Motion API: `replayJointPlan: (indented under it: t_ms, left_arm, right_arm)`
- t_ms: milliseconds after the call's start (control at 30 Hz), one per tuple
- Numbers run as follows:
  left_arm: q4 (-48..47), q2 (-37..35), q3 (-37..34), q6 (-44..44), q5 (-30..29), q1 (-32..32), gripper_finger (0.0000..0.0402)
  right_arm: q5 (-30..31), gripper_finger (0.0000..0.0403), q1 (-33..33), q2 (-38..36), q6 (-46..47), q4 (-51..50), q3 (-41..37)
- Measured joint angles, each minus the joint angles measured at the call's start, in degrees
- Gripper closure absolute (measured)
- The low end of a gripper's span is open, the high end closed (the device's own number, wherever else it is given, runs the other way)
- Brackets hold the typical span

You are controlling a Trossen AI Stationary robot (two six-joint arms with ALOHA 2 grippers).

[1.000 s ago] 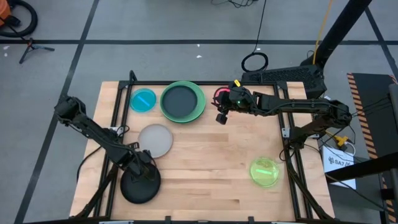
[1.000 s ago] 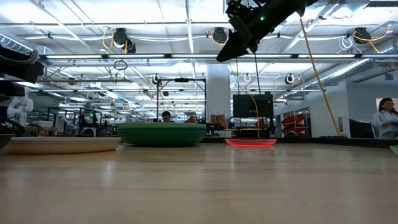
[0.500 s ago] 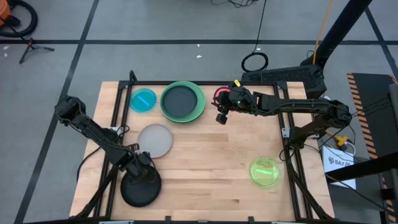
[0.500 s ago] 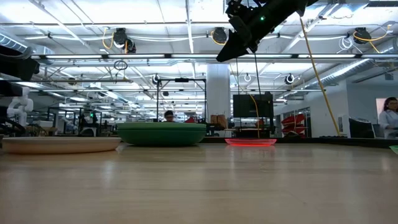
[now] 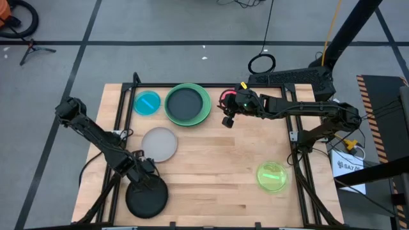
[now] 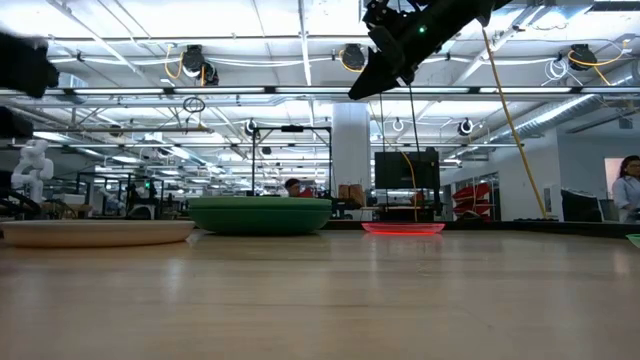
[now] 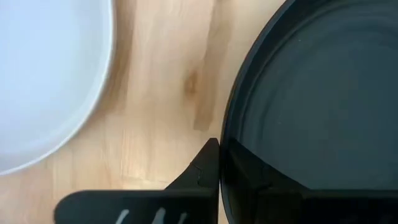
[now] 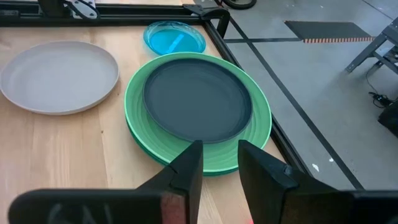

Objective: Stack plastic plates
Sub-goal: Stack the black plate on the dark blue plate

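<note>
Black plate (image 5: 147, 198) at lower left of the high view, near the tabletop (image 5: 211, 166) front edge, rim clamped between the fingers of the left end effector (image 5: 142, 174). Grey plate (image 5: 160, 144) just above it, apart. Dark plate (image 5: 186, 103) nested in green plate (image 5: 206, 107) at upper centre; blue plate (image 5: 147, 103) just left of that stack. Pink plate (image 5: 226, 96) at upper right of centre, partly hidden under the right end effector (image 5: 227, 121), raised clear of the wood, fingers parted with a narrow gap, gripping nothing. Yellow-green plate (image 5: 273, 176) alone at lower right.
</note>
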Motion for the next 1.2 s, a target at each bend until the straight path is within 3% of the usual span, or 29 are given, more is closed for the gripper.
replayJointPlan:
  t_ms: [267,400,567,867,1000,1200]
  left_arm:
    - [-1.5,-6.6,4.5,-0.3,-9.4,0.6,0.0390]
    - [-8.1,-8.9,8.3,-0.2,-14.6,3.2,0.0390]
    - [-17.4,-10.0,13.5,1.1,-21.4,9.2,0.0390]
    - [-21.0,-10.0,20.3,8.4,-29.3,28.4,0.0390]
    - [-20.3,-10.0,23.0,17.1,-28.7,39.2,0.0390]
    - [-11.6,-9.1,24.2,33.3,-22.3,56.2,0.0390]
  right_arm:
    - [-0.5,0.0310,0.0,0.0,-0.3,-3.8,0.0]
    - [-4.6,0.0310,0.0,-0.2,-1.8,-6.1,0.0]
    - [-4.5,0.0310,0.0,-0.4,-2.7,-6.4,0.0]
    - [-4.5,0.0310,0.0,-2.7,-3.9,-13.0,0.0]
    - [-4.4,0.0310,0.0,-5.0,-2.7,-16.3,0.0]
    - [-4.5,0.0310,0.1,-7.2,-0.2,-18.4,0.0]
